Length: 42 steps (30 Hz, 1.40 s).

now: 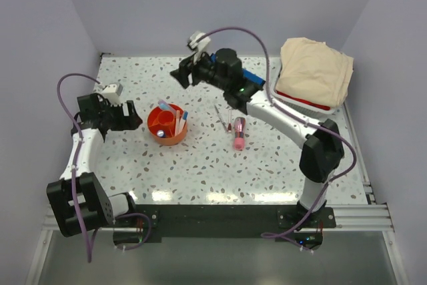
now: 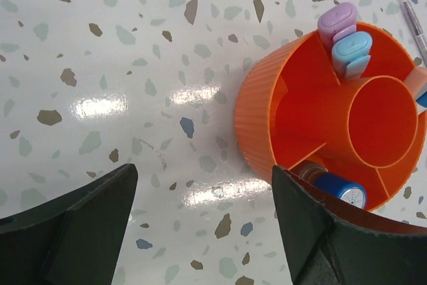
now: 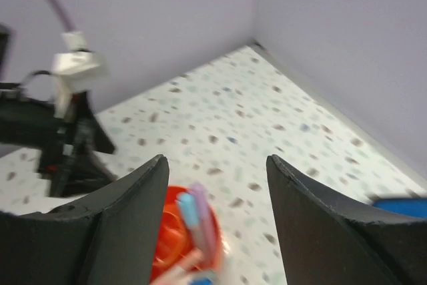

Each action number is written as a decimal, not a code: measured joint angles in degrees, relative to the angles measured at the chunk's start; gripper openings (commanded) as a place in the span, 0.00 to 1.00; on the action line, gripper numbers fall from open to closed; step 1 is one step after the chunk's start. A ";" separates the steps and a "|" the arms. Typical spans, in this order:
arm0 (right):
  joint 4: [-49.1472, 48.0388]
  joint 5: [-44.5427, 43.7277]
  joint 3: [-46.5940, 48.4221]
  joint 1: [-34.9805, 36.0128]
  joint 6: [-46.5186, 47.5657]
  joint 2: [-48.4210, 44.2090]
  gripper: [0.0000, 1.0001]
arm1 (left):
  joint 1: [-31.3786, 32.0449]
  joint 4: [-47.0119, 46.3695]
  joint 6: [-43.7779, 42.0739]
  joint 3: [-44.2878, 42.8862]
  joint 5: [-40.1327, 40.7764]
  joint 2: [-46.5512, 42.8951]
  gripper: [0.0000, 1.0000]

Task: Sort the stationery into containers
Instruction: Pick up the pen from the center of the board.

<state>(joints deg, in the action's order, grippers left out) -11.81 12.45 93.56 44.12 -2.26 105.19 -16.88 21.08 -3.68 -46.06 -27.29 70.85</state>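
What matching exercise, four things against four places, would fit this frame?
Things:
1 orange tub
2 pink tube
3 beige cloth
4 lilac marker

Places:
A on the white basket
B lying flat on the table, right of the tub
C standing in a tub compartment
D just in front of the open left gripper

Pairs: 1-D, 2-B, 3-A, 4-C.

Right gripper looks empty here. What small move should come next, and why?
Probably swing the right gripper, open and empty, towards the thick pink tube: it and the thin pens lie loose on the speckled table, outside the round orange plastic tub.
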 measured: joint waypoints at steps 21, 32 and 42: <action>48.04 -10.71 10.91 -8.00 6.21 19.47 0.45 | 0.00 1.77 0.09 -12.79 1.84 7.26 0.86; 50.36 -11.52 16.04 -8.13 7.02 25.35 0.43 | -0.09 2.25 0.04 -12.79 3.52 7.76 0.86; 51.21 -11.54 17.14 -8.63 6.97 28.15 0.38 | -0.39 2.58 0.02 -12.98 3.72 8.81 0.86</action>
<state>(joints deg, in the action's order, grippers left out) 39.40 0.91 110.69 35.48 4.71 133.34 -17.28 23.66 -3.66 -59.05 -23.57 79.66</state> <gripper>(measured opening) 0.424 0.861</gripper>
